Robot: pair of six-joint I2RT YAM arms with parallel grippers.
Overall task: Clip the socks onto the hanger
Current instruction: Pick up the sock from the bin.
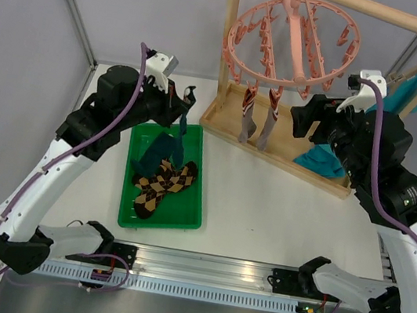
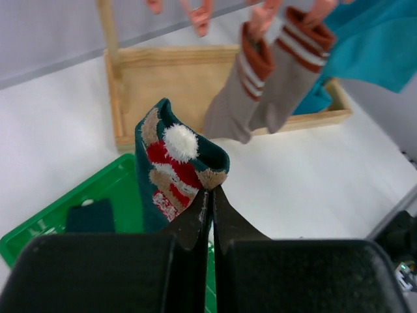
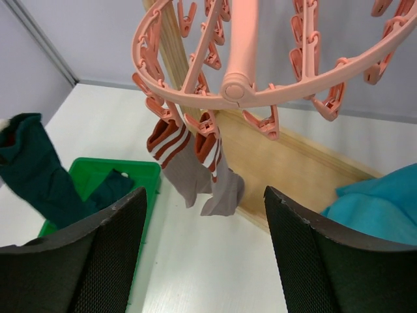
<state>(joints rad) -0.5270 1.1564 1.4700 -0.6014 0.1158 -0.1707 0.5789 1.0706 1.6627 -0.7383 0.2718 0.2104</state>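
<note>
The left pincer [image 2: 210,195] is clenched on the cuff edge of a dark teal fabric sock [image 2: 171,171] with a red-and-white motif. Only the left wrist view shows that motif and its white pompom (from above the sock is just a dark strip). In the top view the sock [image 1: 182,130] hangs centre-left in the frame. Its cuff is up at the pincer [image 1: 187,98], its long axis is near vertical, and its foot end points down toward the green plastic tray [image 1: 158,224] on the white surface [image 1: 264,205]. Only the top view shows the brown-black argyle socks [image 1: 163,184] lying in that tray.

The right pincer [image 3: 205,251] is released, its fingers wide apart and holding nothing, in the upper right of the top view near the pink plastic round hanger [image 3: 234,90]. The right wrist view shows close up two grey-brown socks [image 3: 189,171] with red-and-white striped cuffs. Pegs [image 3: 207,124] on the ring grip them side by side, cuffs up and toes down.
</note>
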